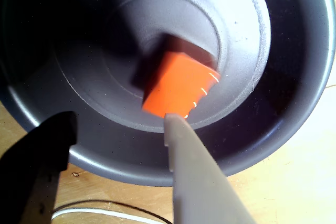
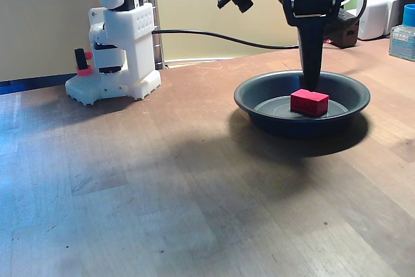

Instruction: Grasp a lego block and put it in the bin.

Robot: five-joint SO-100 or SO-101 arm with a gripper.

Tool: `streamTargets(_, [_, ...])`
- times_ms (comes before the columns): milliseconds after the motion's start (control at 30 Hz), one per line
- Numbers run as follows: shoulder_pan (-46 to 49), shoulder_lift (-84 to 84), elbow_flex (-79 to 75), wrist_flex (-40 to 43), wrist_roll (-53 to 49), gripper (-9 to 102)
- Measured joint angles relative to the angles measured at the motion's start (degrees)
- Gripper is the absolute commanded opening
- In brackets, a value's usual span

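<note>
The red lego block [image 2: 309, 102] lies on the floor of the bin [image 2: 259, 89], a shallow dark round pan on the wooden table. In the wrist view the lego block [image 1: 178, 88] looks orange-red and a little blurred, near the middle of the bin [image 1: 105, 150]. My gripper [image 1: 119, 120] hangs over the inside of the pan and is open: the black finger sits at the lower left, the grey finger just below the block, with nothing between them. In the fixed view the gripper [image 2: 311, 81] points straight down just behind the block.
The white robot base [image 2: 120, 50] stands at the back left of the table. A black cable [image 2: 214, 36] runs behind the pan. A white box [image 2: 376, 11] and a small bottle [image 2: 403, 30] stand at the far right. A white cord [image 1: 105, 214] lies on the wood below the pan.
</note>
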Motion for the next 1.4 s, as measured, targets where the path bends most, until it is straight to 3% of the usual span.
streamTargets(100, [0.00,0.00,0.00,0.44,0.00,14])
streamTargets(267, [0.44,0.00,-0.79,2.37,-0.35,-1])
streamTargets(633, [6.15,0.62,-8.88,9.58,-8.96,0])
streamTargets(900, [16.70,6.68,-7.03,9.93,-28.92,0])
streamTargets(1400, [36.91,28.65,17.14,9.67,-63.72,0])
